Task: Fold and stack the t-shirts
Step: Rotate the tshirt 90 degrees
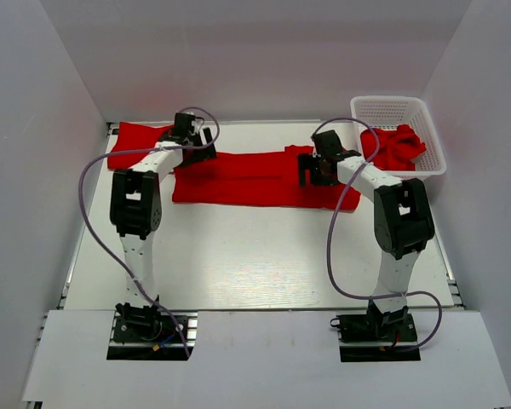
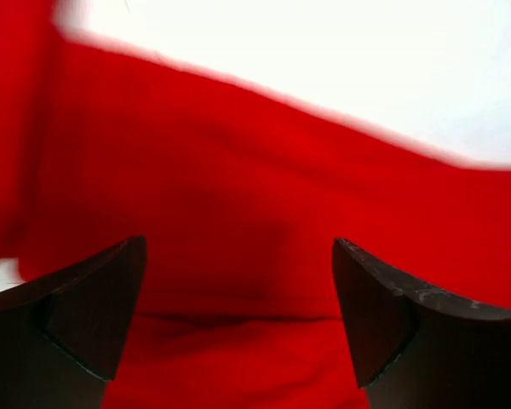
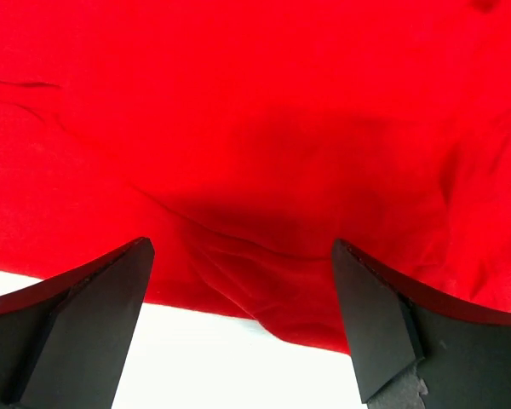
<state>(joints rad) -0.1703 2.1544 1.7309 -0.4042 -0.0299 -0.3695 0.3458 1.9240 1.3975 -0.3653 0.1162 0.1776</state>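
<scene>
Spread long and flat on the white table, toward twelve o'clock from its middle: a red long t-shirt, running from nine to three. Off at ten o'clock, touching or nearly touching that shirt's left end: a second t-shirt, lying as a smaller red patch by the far-left corner. At two o'clock, in the far-right corner: a white mesh basket with a third t-shirt crumpled inside. Poised over the left end of the long t-shirt: the left gripper, jaws spread wide in the wrist view, red cloth filling the gap below, nothing pinched. Down at the right end, at three o'clock along the long t-shirt: the right gripper, likewise parted wide, with a wrinkled hem and a strip of bare table between the dark fingers. Cannot tell whether either set of fingertips touches the fabric.
</scene>
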